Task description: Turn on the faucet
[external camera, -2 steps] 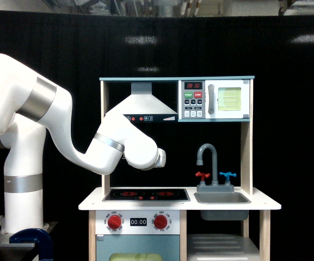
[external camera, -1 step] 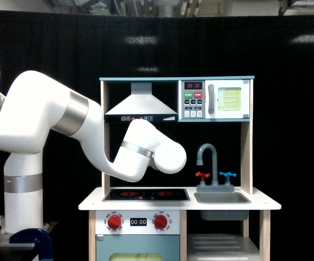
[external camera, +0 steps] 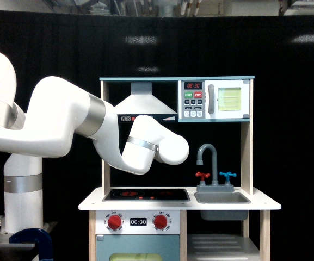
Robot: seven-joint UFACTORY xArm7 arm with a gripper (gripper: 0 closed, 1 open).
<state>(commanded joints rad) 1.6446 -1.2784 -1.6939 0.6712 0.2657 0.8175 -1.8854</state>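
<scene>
The small grey toy faucet with its hooked spout and red and blue cross handles stood untouched behind the grey sink basin, at the exterior view's right. The white robot arm hung above the black stovetop, short of the faucet, probably approaching its handles; its fingers were hidden, so I could not tell their state.

A lab: toy kitchen before black curtain, ceiling ducts above.

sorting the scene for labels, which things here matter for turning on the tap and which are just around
Job: grey toy faucet with hooked spout, its red cross handle and blue cross handle.

Just around: grey sink basin, red round stove knobs, toy microwave, grey range hood.
</scene>
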